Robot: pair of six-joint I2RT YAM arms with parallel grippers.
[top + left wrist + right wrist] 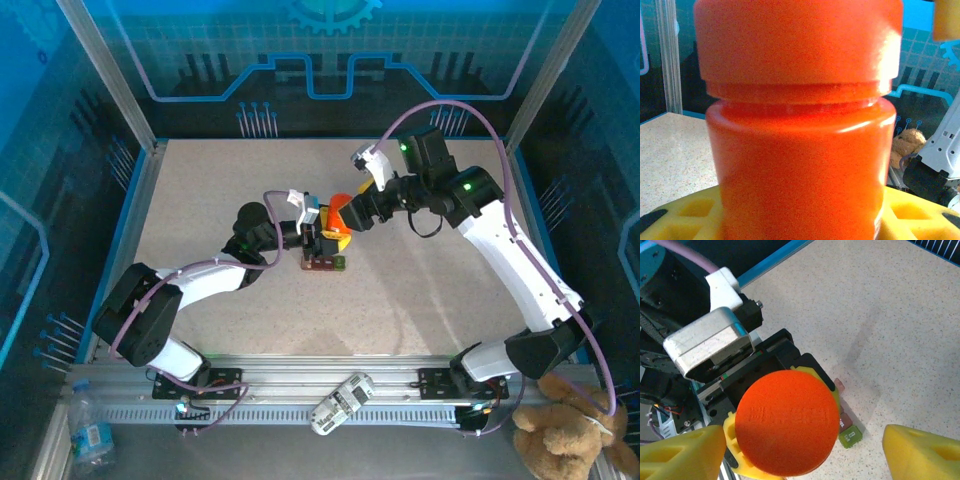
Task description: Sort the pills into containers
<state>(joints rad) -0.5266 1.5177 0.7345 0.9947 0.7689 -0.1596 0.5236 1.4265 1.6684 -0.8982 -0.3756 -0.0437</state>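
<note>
1. Left gripper (320,238): reaches in over the middle of the table (430,290). Its jaws are clamped on the orange bottle (800,150), and its yellow fingers (690,215) press the bottle's lower body from both sides.
2. Orange bottle: held off the table, with the cap (785,422) on. In the left wrist view it stands upright between the fingers.
3. Right gripper (805,452): comes in from the far right, directly over the cap. Its jaws stand apart and straddle the cap. One fingertip (925,455) is well clear of it. The other is just beside the cap's rim, and I cannot tell whether it touches.
4. Containers (326,263): a short dark red strip lying flat on the table, just on the near side of the held bottle. Neither gripper touches it.
5. Green end (850,436): the strip's end compartment. In the right wrist view it peeks out from under the cap's edge, and the bottle hides most of the remaining compartments.
</note>
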